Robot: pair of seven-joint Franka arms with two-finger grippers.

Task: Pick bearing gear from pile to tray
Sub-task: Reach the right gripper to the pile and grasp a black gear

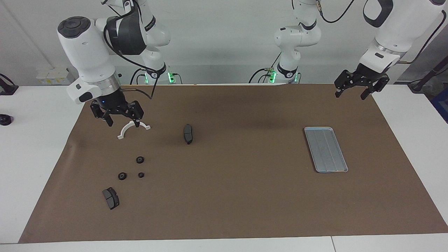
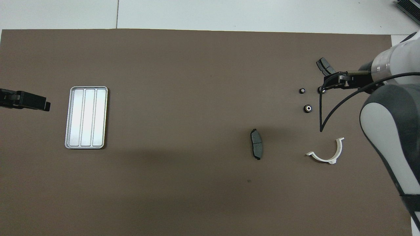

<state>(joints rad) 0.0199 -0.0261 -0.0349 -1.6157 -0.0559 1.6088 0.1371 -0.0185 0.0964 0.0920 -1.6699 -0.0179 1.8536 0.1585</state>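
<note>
On the brown-covered surface [image 1: 245, 196], the pile of three tiny black ring-like parts [image 1: 133, 169] lies loose toward the right arm's end, farther from the robots than the white half-ring bracket [image 1: 132, 129] and nearer than a dark grey curved pad [image 1: 111, 198]. The right tool [image 1: 121, 121] hangs in the air over the ring-like parts, fingers apart and empty. The small ridged silver-grey metal tray [image 1: 326, 149] sits bare toward the left arm's end. The left tool [image 1: 351, 93] waits raised over the surface's edge, fingers apart. Another dark grey curved pad [image 1: 188, 133] rests mid-surface
</note>
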